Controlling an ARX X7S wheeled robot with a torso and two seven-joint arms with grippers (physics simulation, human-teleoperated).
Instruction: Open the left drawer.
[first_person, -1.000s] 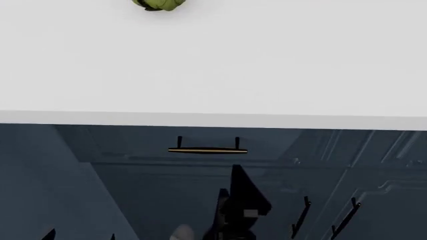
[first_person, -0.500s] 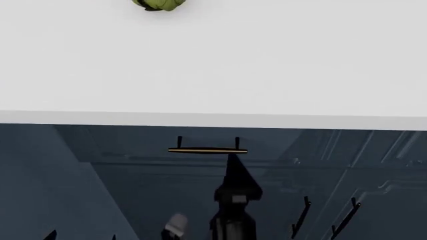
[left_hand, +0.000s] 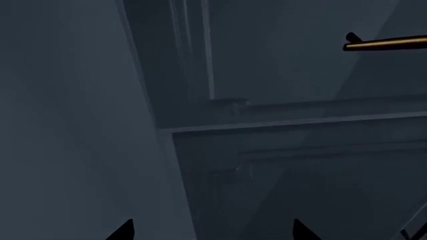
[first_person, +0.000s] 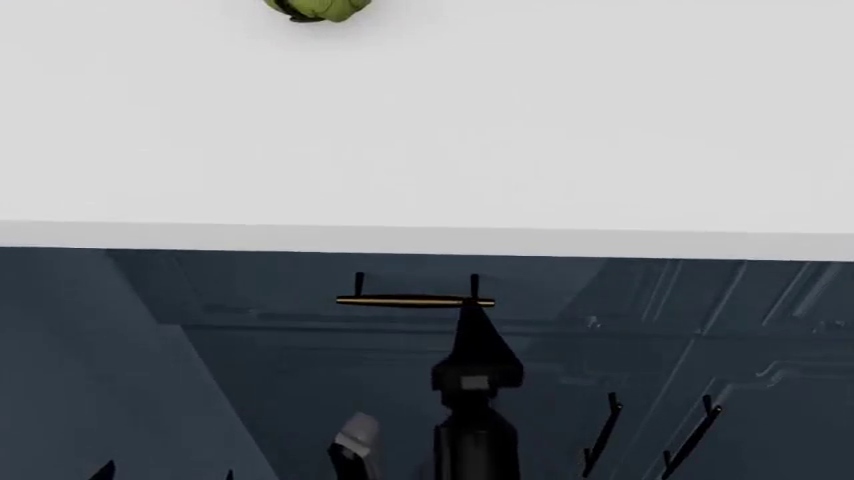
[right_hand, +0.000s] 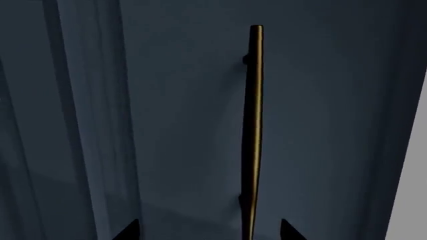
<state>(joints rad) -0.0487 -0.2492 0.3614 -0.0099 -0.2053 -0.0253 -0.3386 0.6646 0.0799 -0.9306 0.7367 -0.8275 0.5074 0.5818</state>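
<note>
- Slate-blue cabinetry fills the lower half of our head view, under a white counter (first_person: 427, 130) that carries a green rounded object (first_person: 315, 8) at its far edge, left of centre.
- At the far left, our left end effector (left_hand: 210, 231) shows only two dark fingertips (left_hand: 123, 231) at the frame edge of its wrist view; they stand well apart with nothing between them, facing a cabinet panel, with the end of the bar off to one side.
- Left of centre sits the left drawer (first_person: 267, 290), just beneath the counter's front edge; its front looks flush with the neighbouring panels.
- At centre, its brass bar handle (first_person: 415, 301) runs horizontally on two black posts.
- Just right of centre, our right end effector (first_person: 467, 315) rises from below, its tip at the handle's right end. In the right wrist view the handle (right_hand: 253, 135) runs between the two spread fingertips (right_hand: 291, 230); we cannot tell whether they touch it.
- Further right, two black handles (first_person: 601, 432) slant on the taller cabinet doors (first_person: 747, 330).
</note>
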